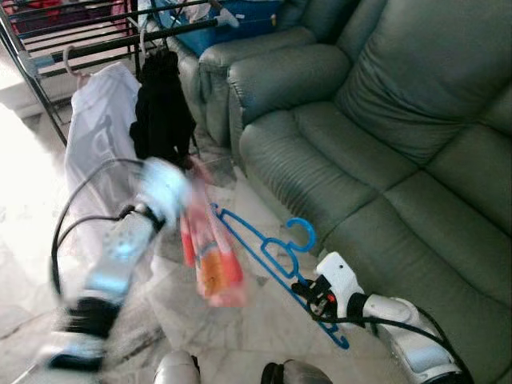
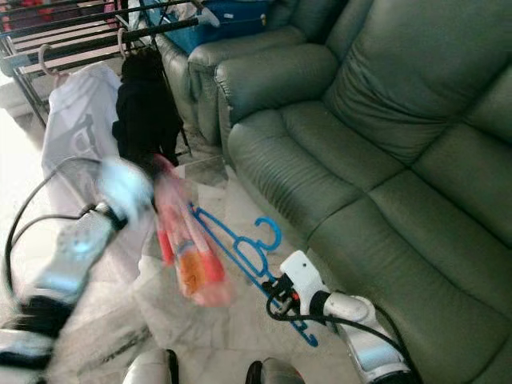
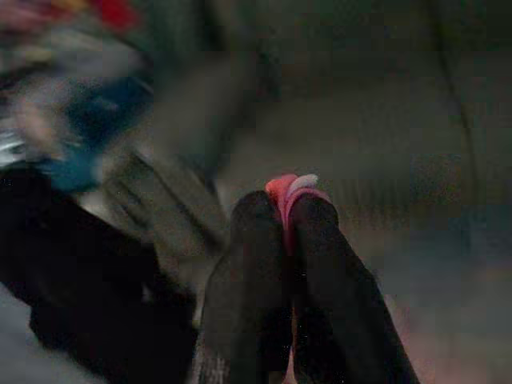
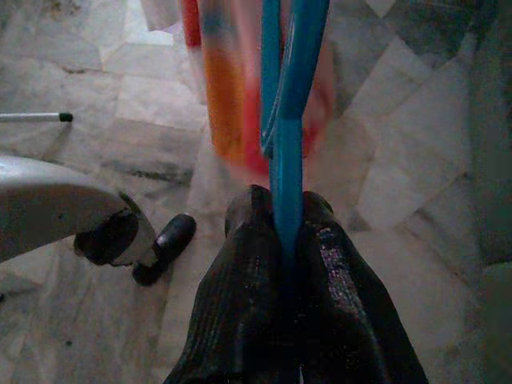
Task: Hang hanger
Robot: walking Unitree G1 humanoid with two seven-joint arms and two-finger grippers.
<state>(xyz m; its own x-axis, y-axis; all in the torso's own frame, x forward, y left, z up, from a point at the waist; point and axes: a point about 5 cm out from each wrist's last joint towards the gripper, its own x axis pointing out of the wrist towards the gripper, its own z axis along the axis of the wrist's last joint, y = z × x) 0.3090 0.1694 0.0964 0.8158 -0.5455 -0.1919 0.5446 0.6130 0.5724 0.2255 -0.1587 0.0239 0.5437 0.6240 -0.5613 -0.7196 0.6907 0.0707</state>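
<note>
Sofa (image 1: 384,160) close right; open floor (image 1: 240,320) left

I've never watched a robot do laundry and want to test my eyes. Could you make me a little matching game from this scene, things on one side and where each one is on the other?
Things:
1. blue hanger
2. pink and orange garment
3. black garment
4. white garment

Places:
A. pinched in the left gripper
B. hanging on the rack, nearest the sofa
C. clamped in the right gripper
D. hanging on the rack, beside the black one

Pairs: 1-C, 2-A, 3-B, 4-D
</note>
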